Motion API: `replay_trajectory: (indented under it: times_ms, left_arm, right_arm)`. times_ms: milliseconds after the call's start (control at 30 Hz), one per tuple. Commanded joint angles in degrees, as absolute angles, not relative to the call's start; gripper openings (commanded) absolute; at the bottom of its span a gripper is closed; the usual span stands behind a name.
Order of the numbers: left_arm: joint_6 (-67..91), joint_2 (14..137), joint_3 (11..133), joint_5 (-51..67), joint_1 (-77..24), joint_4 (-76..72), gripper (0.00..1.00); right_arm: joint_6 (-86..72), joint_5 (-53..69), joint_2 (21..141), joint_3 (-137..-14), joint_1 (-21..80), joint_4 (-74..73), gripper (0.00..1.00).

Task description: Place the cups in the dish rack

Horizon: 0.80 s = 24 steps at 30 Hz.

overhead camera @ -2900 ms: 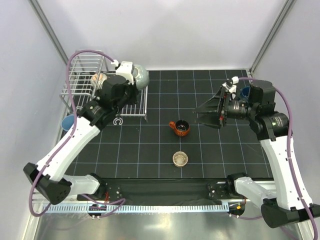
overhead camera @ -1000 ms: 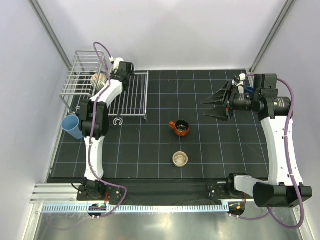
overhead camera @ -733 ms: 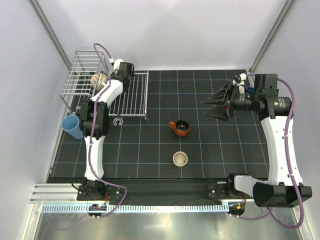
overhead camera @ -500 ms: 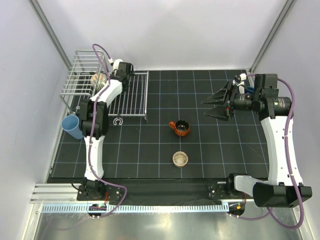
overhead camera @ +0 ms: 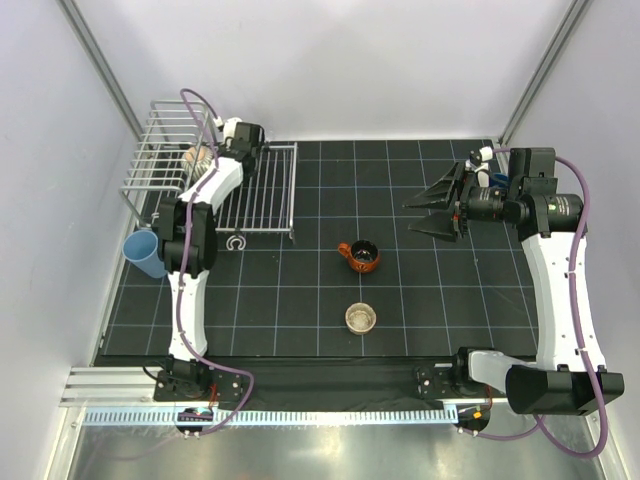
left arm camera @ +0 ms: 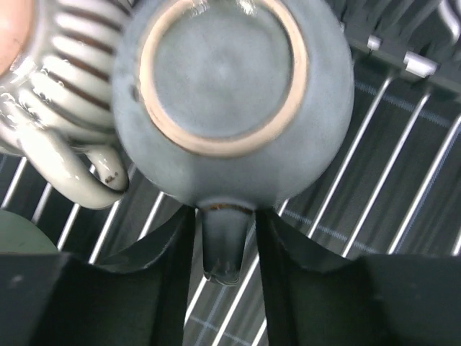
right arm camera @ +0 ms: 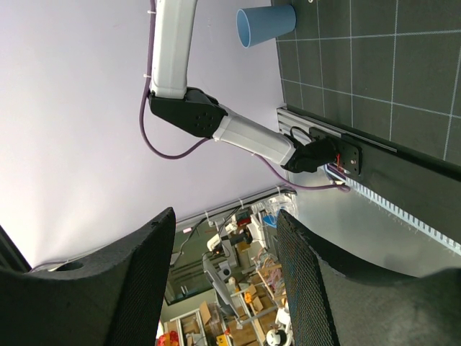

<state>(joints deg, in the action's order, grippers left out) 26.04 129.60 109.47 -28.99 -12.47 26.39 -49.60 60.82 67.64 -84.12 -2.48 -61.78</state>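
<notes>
In the left wrist view, my left gripper (left arm camera: 225, 241) is opening around the handle of the grey cup (left arm camera: 230, 94). The cup is upside down on the wires of the dish rack (left arm camera: 403, 180), touching a ribbed cream cup (left arm camera: 50, 65). A pale green cup (left arm camera: 18, 234) shows at the lower left. In the top view the left gripper (overhead camera: 218, 160) reaches into the dish rack (overhead camera: 270, 195), and the arm hides the grey cup. An orange-brown cup (overhead camera: 360, 256) and a small tan cup (overhead camera: 360, 318) stand mid-table. My right gripper (overhead camera: 428, 212) is open and empty, held high at the right.
A light blue tumbler (overhead camera: 145, 253) lies at the table's left edge, just in front of the rack, and also shows in the right wrist view (right arm camera: 265, 24). White walls enclose the table on three sides. The rack's tall railed basket end (overhead camera: 160, 150) is at the far left.
2.9 s ago the left arm carried the grey cup above the rack; now it is lowered with the cup down on the wires. The right arm has moved only a little.
</notes>
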Motion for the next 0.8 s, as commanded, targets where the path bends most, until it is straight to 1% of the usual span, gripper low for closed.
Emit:
replay_trajectory:
  times_ms: [0, 33, 133, 333, 467, 633, 767]
  left_arm:
    - [27.16, 128.32, 113.29, -31.12, -11.16, 26.27, 0.43]
    - [27.33, 128.15, 113.81, -31.03, -11.16, 26.54, 0.49]
    - [27.25, 127.53, 114.78, -30.76, -11.07, 27.77, 0.57]
    - [28.3, 124.28, 114.87, -28.3, -12.21, 30.31, 0.59]
    - [31.37, 118.93, 110.49, -25.93, -14.32, 30.5, 0.59]
    - [36.37, 110.4, 103.29, -23.12, -20.03, 30.5, 0.59]
    - [37.18, 103.2, 98.62, -24.69, -27.23, 31.11, 0.6]
  right_arm:
    - [-49.92, 61.7, 66.88, -84.99, -2.81, -61.35, 0.6]
    - [-49.92, 61.61, 66.88, -85.16, -2.81, -61.35, 0.6]
    - [-49.92, 61.52, 67.15, -85.78, -2.81, -61.17, 0.6]
    - [-49.75, 61.08, 67.41, -87.27, -2.81, -61.17, 0.6]
    - [-49.49, 60.91, 67.68, -88.32, -2.81, -61.35, 0.6]
    - [-46.34, 58.19, 68.73, -92.01, -2.81, -64.15, 0.6]
    - [-40.89, 52.48, 70.22, -95.27, -2.81, -69.51, 0.61]
